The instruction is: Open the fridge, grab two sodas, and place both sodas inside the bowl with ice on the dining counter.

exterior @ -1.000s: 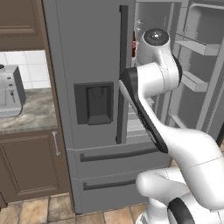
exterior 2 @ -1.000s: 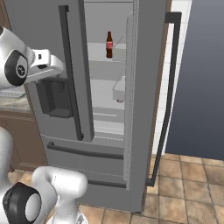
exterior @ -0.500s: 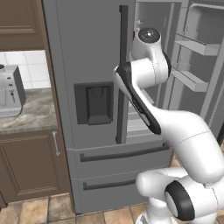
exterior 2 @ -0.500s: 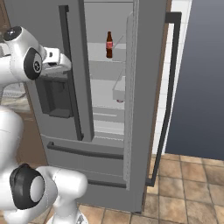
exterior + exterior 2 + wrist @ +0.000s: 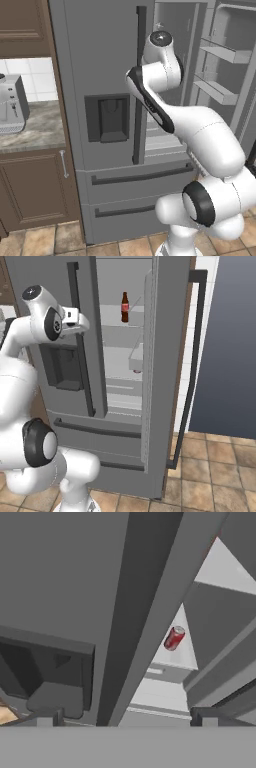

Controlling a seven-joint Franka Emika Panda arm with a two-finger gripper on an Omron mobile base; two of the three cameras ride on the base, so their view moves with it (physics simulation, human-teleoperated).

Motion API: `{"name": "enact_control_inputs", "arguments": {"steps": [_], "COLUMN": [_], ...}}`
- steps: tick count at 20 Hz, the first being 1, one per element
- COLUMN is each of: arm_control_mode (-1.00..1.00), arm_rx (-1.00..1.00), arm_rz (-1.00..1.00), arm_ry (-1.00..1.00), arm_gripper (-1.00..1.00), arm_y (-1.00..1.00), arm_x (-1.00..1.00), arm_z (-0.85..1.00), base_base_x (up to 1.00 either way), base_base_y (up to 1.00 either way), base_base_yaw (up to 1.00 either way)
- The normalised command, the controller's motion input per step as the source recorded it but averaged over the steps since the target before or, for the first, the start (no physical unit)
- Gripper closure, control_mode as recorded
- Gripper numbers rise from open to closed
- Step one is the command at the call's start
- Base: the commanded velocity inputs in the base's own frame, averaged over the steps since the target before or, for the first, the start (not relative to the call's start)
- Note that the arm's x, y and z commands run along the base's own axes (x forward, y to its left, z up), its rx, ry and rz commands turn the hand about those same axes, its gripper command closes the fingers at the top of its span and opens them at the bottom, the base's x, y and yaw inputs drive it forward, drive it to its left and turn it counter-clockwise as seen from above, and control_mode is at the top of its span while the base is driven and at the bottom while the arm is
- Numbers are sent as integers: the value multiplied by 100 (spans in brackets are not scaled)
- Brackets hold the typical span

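Fridge (image 5: 95, 60) stood with its right door (image 5: 165, 371) swung wide.
Gripper (image 5: 125, 717) fingers were spread apart, empty, facing the left door's dark handle (image 5: 145, 612); cola bottle (image 5: 125, 307) and red can (image 5: 174, 638) sat on shelves beyond.

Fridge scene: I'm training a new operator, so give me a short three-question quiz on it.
1. True or false: the right door of the fridge stands open.
2. Which soda stands on the upper shelf? A. cola bottle B. red can C. neither
3. Fill in: the fingers are ____ and hold nothing.

Key: 1 true; 2 A; 3 open
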Motion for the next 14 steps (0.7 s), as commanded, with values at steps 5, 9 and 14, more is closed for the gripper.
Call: {"name": "enact_control_inputs", "arguments": {"steps": [5, 9, 14], "arm_control_mode": [-100, -100, -100], "arm_rx": [2, 6, 5], "arm_rz": [0, 0, 0], "arm_ry": [-3, -5, -7], "arm_gripper": [-100, -100, -100], "arm_y": [5, 7, 4], "arm_x": [52, 49, 49], "arm_z": [-11, -12, -19], "base_base_x": [0, 0, 0], "base_base_y": [0, 0, 0], "base_base_yaw": [0, 0, 0]}}
